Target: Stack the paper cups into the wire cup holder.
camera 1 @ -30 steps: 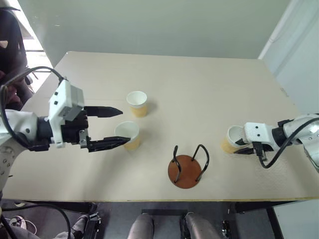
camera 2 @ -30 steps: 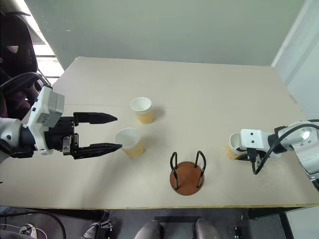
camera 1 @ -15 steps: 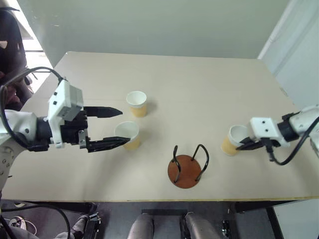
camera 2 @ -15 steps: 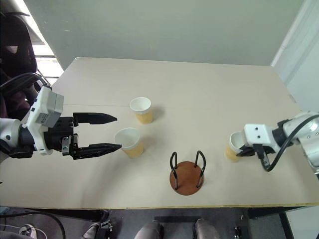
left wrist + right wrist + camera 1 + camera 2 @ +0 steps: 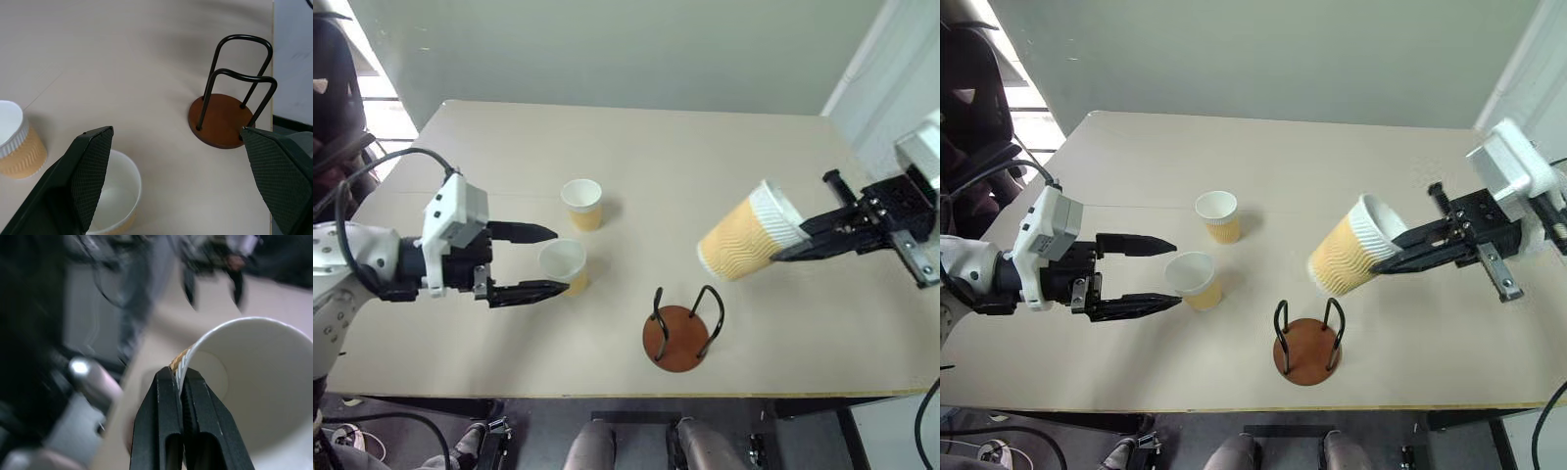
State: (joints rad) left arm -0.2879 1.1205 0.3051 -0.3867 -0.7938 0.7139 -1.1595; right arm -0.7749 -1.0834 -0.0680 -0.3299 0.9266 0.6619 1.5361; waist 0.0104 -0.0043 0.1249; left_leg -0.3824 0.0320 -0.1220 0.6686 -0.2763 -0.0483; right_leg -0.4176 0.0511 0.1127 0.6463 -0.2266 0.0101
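Your left gripper (image 5: pixel 536 262) hangs low over the table's left side, its arm reaching in from the left edge — wrist roughly level, the 2 black fingers (image 5: pixel 90 169) spread wide apart with nothing between them, tips pointing toward the middle. Your right gripper (image 5: pixel 1386 251) is raised well above the table on the right, pointing left and tilted slightly down — its 2 fingers (image 5: pixel 166 423) pinched tight on the rim of a paper cup (image 5: pixel 1344 250), which it carries tilted in the air.

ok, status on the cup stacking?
Right hand shut on cup rim, tilted above holder. Left hand open beside near cup. Holder empty.
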